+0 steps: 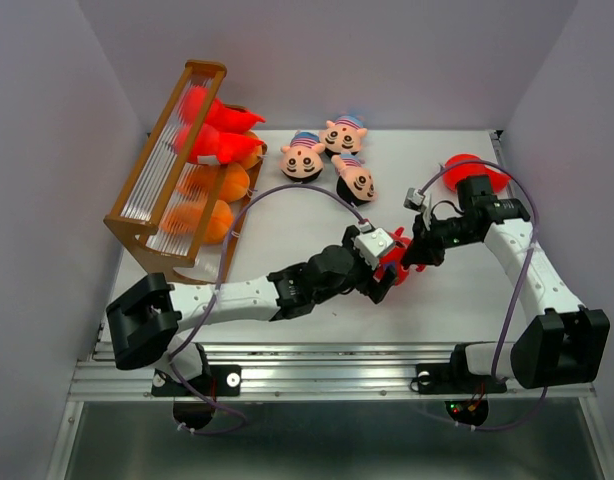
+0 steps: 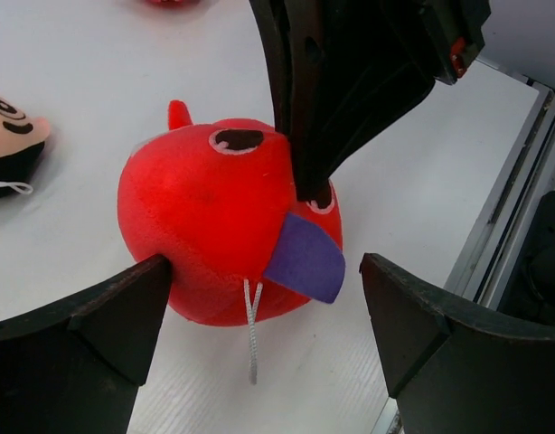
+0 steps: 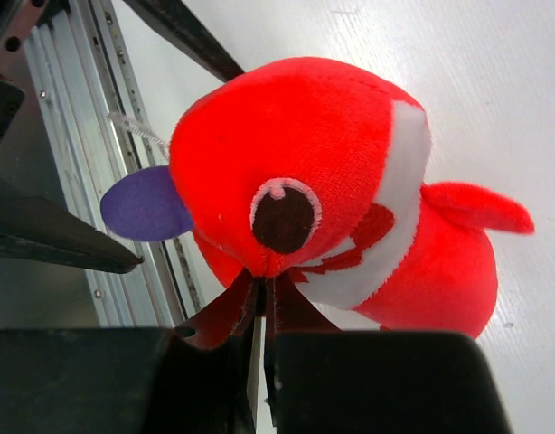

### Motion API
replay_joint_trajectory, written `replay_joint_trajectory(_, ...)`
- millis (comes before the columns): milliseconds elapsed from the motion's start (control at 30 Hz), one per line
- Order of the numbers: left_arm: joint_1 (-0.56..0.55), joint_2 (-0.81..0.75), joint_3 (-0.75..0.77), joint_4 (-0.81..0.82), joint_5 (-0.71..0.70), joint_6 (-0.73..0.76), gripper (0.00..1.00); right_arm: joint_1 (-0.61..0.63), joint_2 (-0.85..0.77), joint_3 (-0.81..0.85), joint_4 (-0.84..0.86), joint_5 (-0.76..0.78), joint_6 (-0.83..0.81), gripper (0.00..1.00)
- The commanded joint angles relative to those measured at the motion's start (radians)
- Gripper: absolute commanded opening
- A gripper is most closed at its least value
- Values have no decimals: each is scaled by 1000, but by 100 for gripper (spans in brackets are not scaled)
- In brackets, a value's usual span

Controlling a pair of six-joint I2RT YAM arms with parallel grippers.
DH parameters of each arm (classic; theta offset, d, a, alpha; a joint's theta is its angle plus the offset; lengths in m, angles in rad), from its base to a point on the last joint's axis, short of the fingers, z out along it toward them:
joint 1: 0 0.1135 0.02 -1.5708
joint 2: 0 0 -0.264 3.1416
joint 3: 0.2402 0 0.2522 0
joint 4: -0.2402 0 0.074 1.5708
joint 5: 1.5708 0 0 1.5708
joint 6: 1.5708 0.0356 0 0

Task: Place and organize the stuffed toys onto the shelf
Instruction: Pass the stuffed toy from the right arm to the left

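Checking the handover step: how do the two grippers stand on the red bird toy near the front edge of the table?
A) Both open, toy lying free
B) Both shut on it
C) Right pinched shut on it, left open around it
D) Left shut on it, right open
C: the right gripper is pinched shut on the red bird toy just by its eye, while the left gripper stands open with one finger on either side of it.
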Motion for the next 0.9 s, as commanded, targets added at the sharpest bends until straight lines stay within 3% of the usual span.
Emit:
replay_joint_trajectory(0,-3,11,55,54,-26,5,94,12,-33,23,-64,-128,-66,4)
replay_joint_trajectory(267,26,29,75,50,-39,-18,75,12,-25,60,-99,-171,-86,4)
replay_joint_trajectory(333,48,26,86,48,-11,-27,64,12,-21,77,-103,-188,-80,5)
replay_joint_trajectory(400,69,25,98,44,23,-41,45,12,-13,92,-106,-209,-73,5)
replay_joint_trajectory(500,94,26,112,42,73,-50,33,12,-1,107,-101,-226,-57,5)
replay_joint_trajectory(600,111,25,116,41,127,-75,8,12,16,127,-81,-228,-35,5)
replay_joint_trajectory(767,154,17,107,25,217,-119,0,12,27,149,-47,-228,2,8)
replay_joint_trajectory(867,192,14,96,18,293,-147,0,12,28,155,-27,-221,23,11)
